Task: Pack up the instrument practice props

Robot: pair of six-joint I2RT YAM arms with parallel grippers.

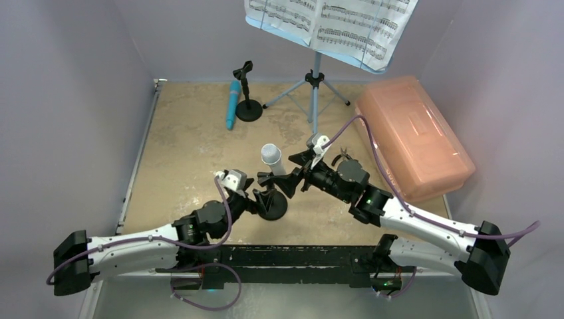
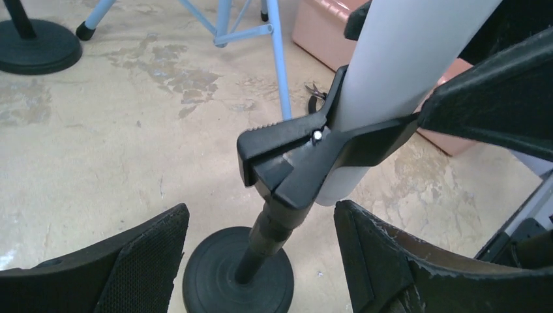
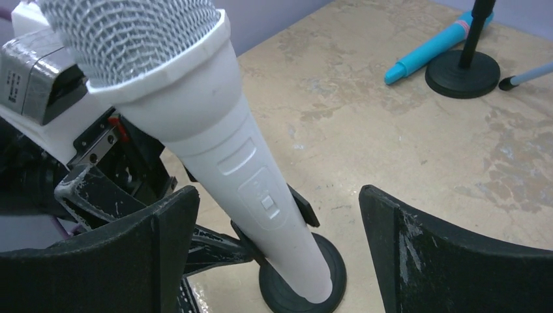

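A white microphone (image 1: 272,158) stands tilted in the clip of a black round-based holder (image 1: 271,203) at the table's middle. My left gripper (image 2: 261,261) is open, its fingers on either side of the holder's stem (image 2: 264,241) just below the clip, apart from it. My right gripper (image 3: 277,248) is open around the white microphone's (image 3: 228,150) lower body, which lies closer to its left finger (image 3: 130,254). A blue microphone (image 1: 233,104) lies beside the second holder (image 1: 249,106) at the back. The light-blue music rack (image 1: 314,86) stands behind on tripod legs, bearing sheet-music pages (image 1: 332,23).
A pink translucent box (image 1: 416,136) lies closed at the right, just behind my right arm. Small pliers (image 2: 315,94) lie by its near corner. Walls close the left, back and right sides. A tripod leg (image 2: 277,59) reaches toward the middle.
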